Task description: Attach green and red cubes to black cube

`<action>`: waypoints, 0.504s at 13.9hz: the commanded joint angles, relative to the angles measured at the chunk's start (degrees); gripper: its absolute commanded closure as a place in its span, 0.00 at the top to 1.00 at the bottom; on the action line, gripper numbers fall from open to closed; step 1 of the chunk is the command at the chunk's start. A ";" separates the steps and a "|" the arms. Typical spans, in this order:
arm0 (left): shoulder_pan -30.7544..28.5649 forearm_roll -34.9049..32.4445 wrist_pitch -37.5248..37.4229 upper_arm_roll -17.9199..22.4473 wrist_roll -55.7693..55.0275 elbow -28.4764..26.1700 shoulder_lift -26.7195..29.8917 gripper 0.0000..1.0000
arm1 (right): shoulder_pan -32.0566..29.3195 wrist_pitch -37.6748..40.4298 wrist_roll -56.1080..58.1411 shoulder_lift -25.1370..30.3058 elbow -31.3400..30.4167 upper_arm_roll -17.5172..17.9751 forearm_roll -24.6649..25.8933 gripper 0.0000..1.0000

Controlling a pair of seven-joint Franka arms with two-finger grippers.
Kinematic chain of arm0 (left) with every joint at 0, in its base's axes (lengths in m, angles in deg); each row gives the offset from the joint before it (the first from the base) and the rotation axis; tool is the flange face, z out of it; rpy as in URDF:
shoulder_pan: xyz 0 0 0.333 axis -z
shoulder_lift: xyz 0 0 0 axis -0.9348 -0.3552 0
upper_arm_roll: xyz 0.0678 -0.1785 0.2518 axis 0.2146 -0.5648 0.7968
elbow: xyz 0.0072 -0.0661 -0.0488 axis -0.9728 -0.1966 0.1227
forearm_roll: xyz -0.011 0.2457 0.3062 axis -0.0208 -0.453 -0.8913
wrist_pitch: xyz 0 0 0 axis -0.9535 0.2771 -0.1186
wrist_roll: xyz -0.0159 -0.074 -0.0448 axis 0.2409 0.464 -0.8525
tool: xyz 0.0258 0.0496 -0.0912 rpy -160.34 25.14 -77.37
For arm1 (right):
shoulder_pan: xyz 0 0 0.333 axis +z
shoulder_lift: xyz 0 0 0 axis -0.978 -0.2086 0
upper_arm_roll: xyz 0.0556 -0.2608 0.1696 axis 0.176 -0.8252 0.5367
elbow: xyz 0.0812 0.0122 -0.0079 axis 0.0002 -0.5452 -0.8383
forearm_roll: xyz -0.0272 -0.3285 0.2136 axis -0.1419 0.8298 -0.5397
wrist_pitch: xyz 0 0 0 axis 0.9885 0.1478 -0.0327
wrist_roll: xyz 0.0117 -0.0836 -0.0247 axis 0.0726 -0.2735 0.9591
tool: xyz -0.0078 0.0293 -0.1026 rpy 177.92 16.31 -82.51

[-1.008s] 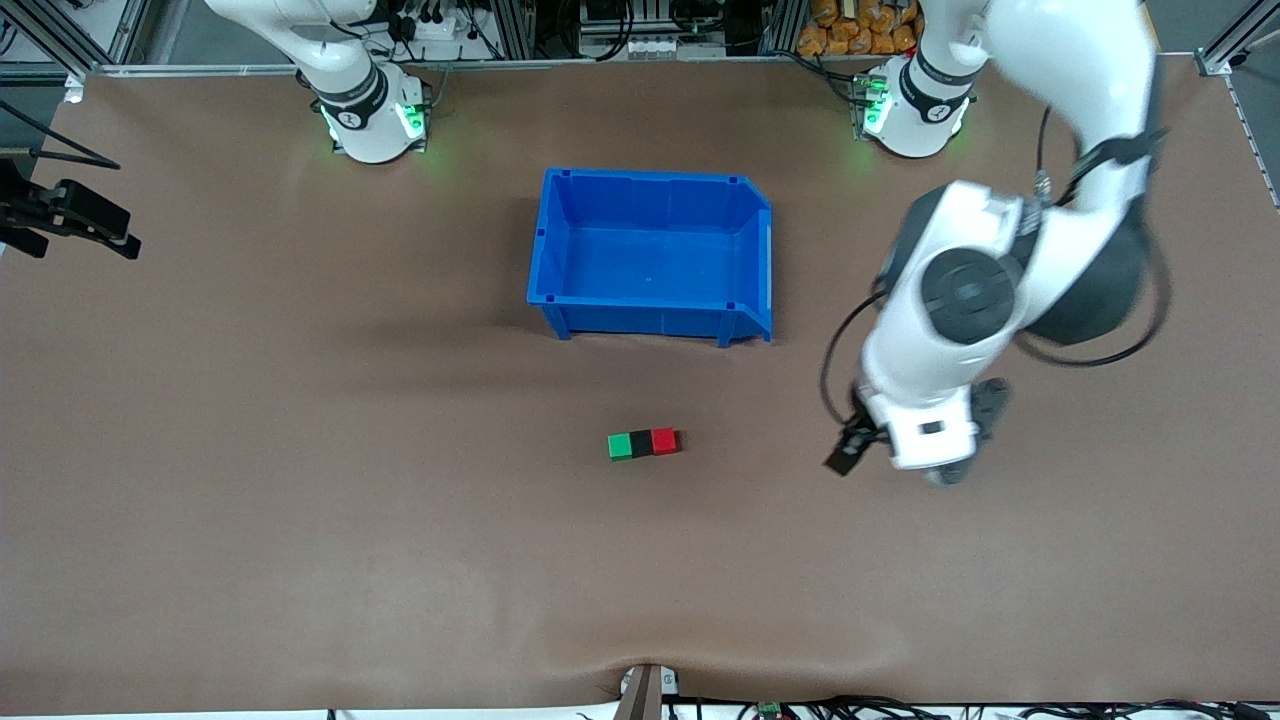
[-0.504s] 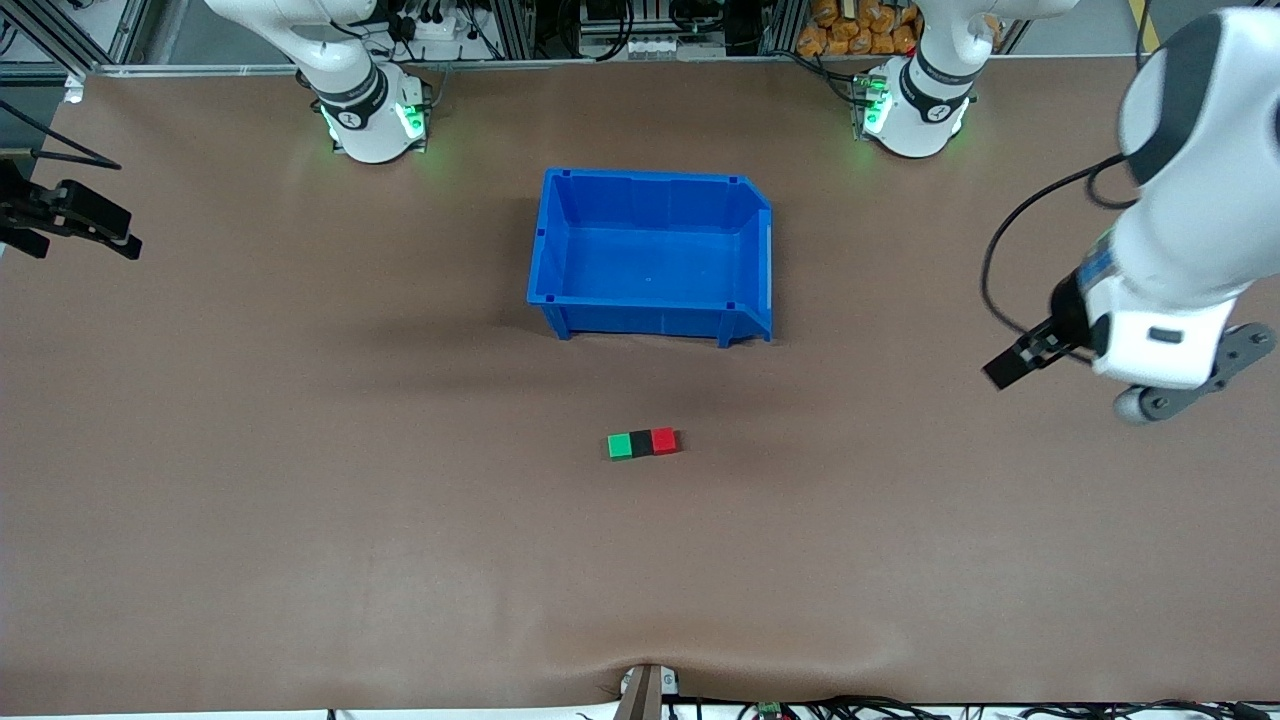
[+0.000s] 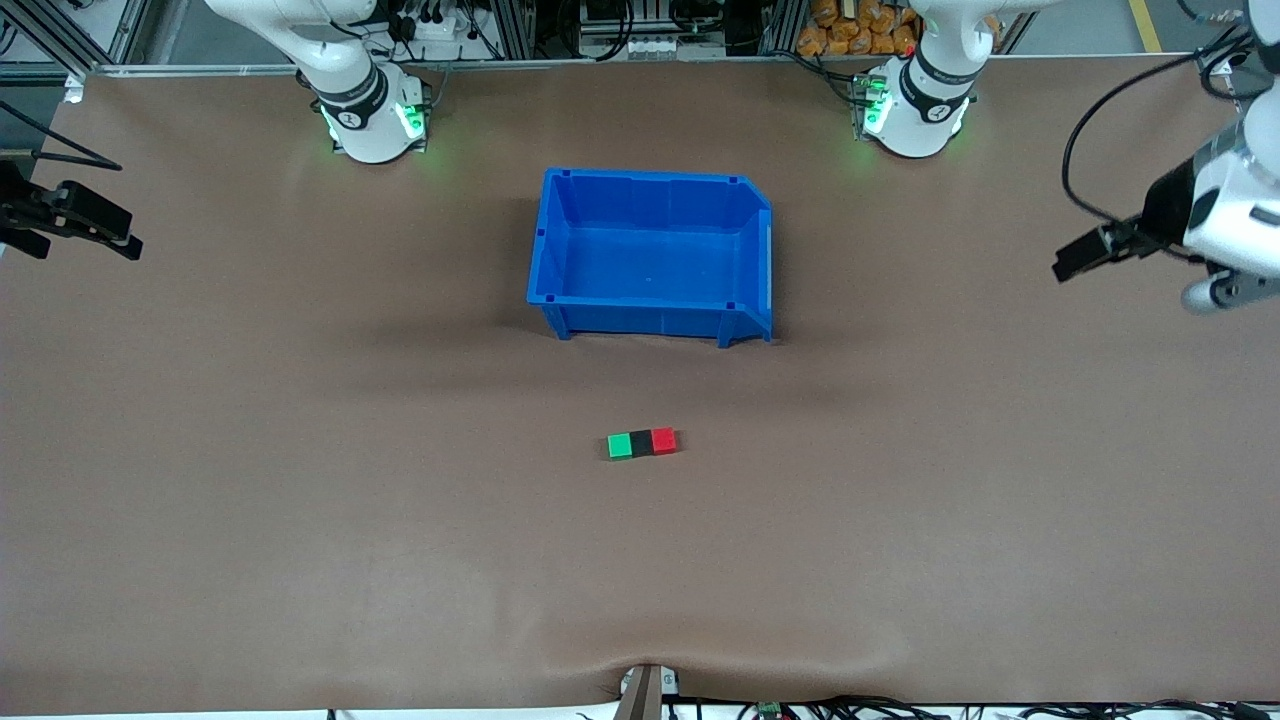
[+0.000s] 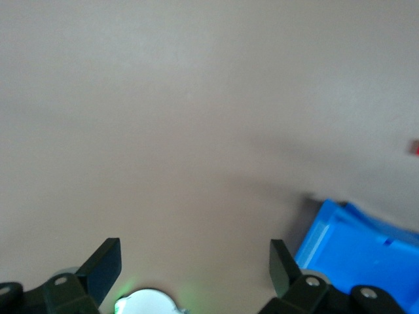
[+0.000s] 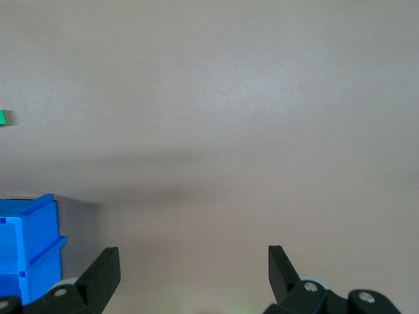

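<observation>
Brown bench (image 3: 300, 500) holds the green cube (image 3: 620, 446), black cube (image 3: 642, 443) and red cube (image 3: 664, 441) touching in a row, nearer the camera than the blue bin (image 3: 650, 255), so the joining looks done. Left hand (image 4: 195, 267) and right hand (image 5: 194, 269) hang with fingers apart over each end, out of the way.

No readable text, label, brand or number shows anywhere (not on the blue bin (image 3: 652, 255), the cubes, or the arms' bases).

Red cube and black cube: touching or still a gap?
Touching. The front view shows the red cube flush against the black cube, no table visible between them.
</observation>
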 commanded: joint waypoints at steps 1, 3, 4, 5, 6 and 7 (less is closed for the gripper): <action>-1.02 0.95 1.25 -0.78 5.00 -7.68 6.79 1.00 | -1.18 0.65 0.77 -0.44 0.92 0.63 -1.16 1.00; -0.67 1.04 1.24 -0.51 6.52 -10.14 8.90 1.00 | -1.27 0.65 0.77 -0.44 0.92 0.54 -1.16 1.00; -0.23 1.04 1.24 -0.34 6.52 -10.24 9.17 1.00 | -1.27 0.65 0.77 -0.36 0.92 0.54 -1.16 1.00; -0.40 0.95 1.24 -0.60 6.44 -10.06 9.09 1.00 | -1.27 0.65 0.77 -0.44 0.92 0.54 -1.16 1.00; -0.58 0.95 1.16 -0.77 6.44 -9.54 9.00 1.00 | -1.27 0.65 0.77 -0.44 0.92 0.54 -1.16 1.00; -0.93 1.04 0.98 -0.43 7.04 -8.84 8.56 1.00 | -1.27 0.65 0.77 -0.44 0.92 0.54 -1.16 1.00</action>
